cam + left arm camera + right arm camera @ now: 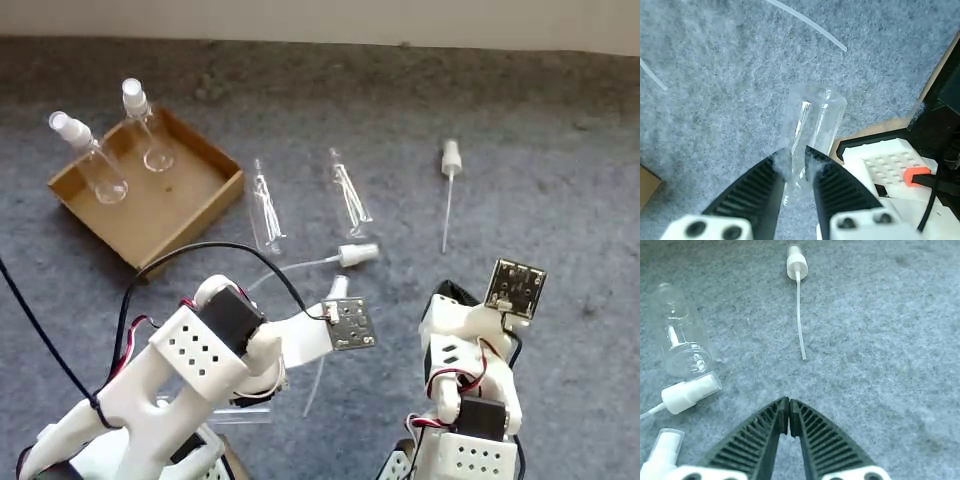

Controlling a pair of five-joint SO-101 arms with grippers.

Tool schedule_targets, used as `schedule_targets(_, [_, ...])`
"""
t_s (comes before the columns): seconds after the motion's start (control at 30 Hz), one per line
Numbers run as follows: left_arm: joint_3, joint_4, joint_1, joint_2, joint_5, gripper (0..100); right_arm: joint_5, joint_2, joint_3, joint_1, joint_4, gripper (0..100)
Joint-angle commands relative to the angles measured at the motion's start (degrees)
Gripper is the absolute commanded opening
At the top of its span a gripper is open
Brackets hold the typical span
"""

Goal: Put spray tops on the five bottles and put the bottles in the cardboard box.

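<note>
My left gripper is shut with nothing in it, above a clear, topless bottle that lies on the grey carpet beside the arm's white base. My right gripper is shut with nothing in it and hovers over bare carpet. Ahead of it lie a spray top with its tube, a clear bottle, and two more spray tops. In the high view, three clear bottles lie on the carpet. The cardboard box at the upper left holds two bottles with spray tops.
Three loose spray tops with thin tubes lie between the arms and the bottles. The left arm and the right arm take up the near edge. A black cable loops over the left arm near the box.
</note>
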Motion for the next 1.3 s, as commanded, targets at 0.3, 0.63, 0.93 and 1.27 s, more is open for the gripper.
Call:
schedule_targets(0.3, [-16.66, 0.79, -9.63, -12.79, 0.79, 0, 0.62, -0.48, -0.13, -0.40, -1.71, 0.7])
schedule_targets(0.63, [-7.43, -1.76, -25.10, -34.24, 0.88, 0, 0.62, -0.48, -0.13, -0.40, -1.71, 0.7])
schedule_targets(0.93, [6.64, -10.73, -33.45, -48.04, 6.24, 0, 0.62, -0.48, 2.68, -0.48, -1.80, 0.7])
schedule_targets(1.27, [15.96, -11.78, -33.54, -62.29, 10.46, 0, 3.08, -0.48, 2.59, -0.48, -1.71, 0.7])
